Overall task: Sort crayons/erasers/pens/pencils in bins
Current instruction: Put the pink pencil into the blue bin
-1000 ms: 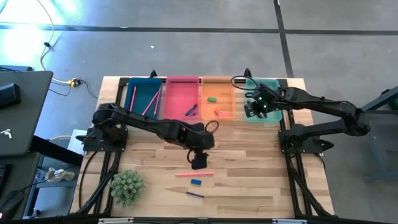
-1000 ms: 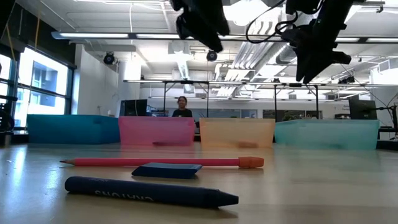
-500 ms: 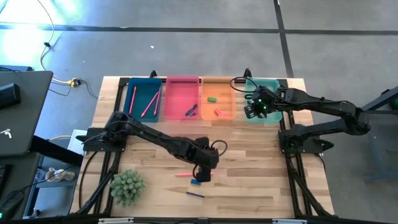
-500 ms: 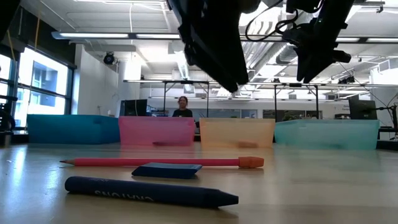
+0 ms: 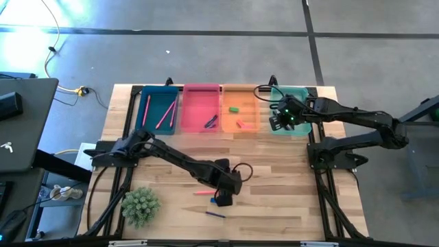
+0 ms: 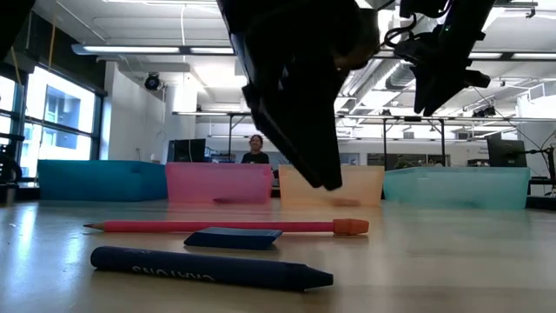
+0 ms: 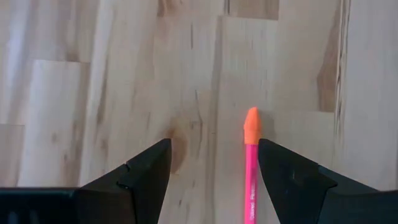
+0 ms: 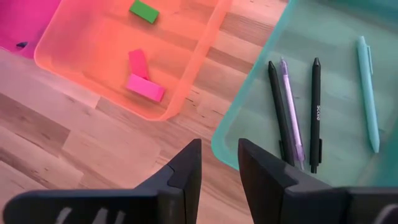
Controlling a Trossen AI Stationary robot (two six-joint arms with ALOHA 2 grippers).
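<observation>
Altogether 4 bins (image 5: 199, 88); 3 erasers (image 8: 144, 11) in orange, 4 pens (image 8: 315, 112) in teal.

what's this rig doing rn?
Sorting stationery into four bins. The left tool is open, low over the table above the pink pencil; its fingers straddle the pencil's orange end without gripping it. A blue eraser and a dark crayon lie loose beside the pencil. The right tool hangs over the near edge of the teal bin, holding nothing visible. That bin has pens; the orange bin has a green eraser and two pink ones.
</observation>
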